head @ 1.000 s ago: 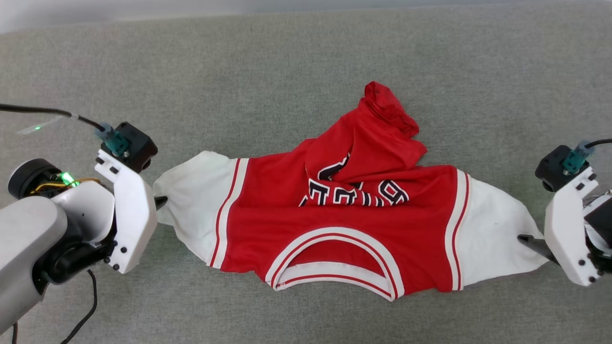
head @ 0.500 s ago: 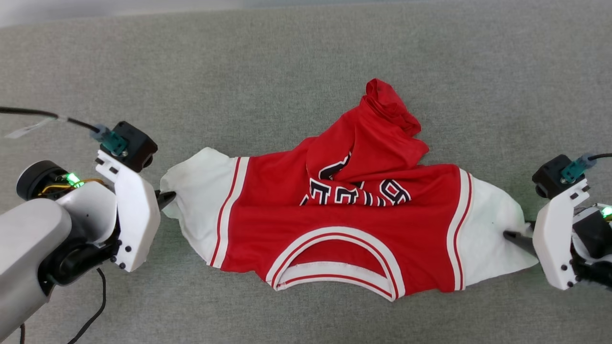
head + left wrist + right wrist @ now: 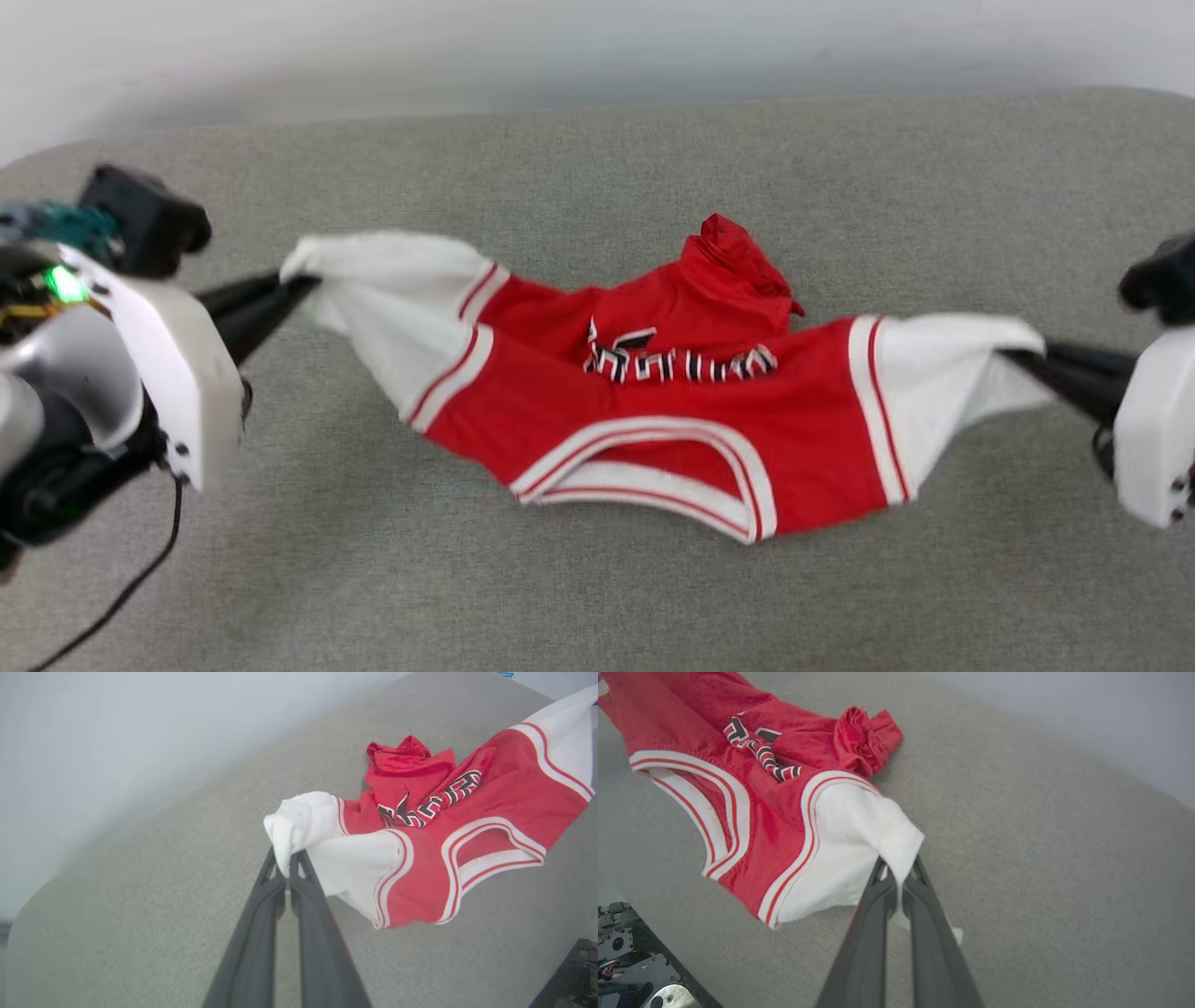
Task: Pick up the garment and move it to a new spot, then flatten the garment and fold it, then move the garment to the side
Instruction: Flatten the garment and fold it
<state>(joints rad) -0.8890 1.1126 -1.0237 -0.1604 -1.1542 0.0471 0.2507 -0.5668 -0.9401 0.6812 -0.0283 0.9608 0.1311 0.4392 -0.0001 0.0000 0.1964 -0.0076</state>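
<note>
- At the garment's (image 3: 653, 448) left-side sleeve, you see the left pincer (image 3: 303, 280) clamped on white cloth.
- Right pincer (image 3: 1010, 356) clamps the other sleeve, raised off the grey table (image 3: 597, 597).

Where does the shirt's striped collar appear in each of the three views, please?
Head view: collar low in the middle, along the near edge of the shirt.
Left wrist view: collar right of centre.
Right wrist view: collar at upper left.
Shared landmark: the black-and-white lettering, just past the collar in each view.
</note>
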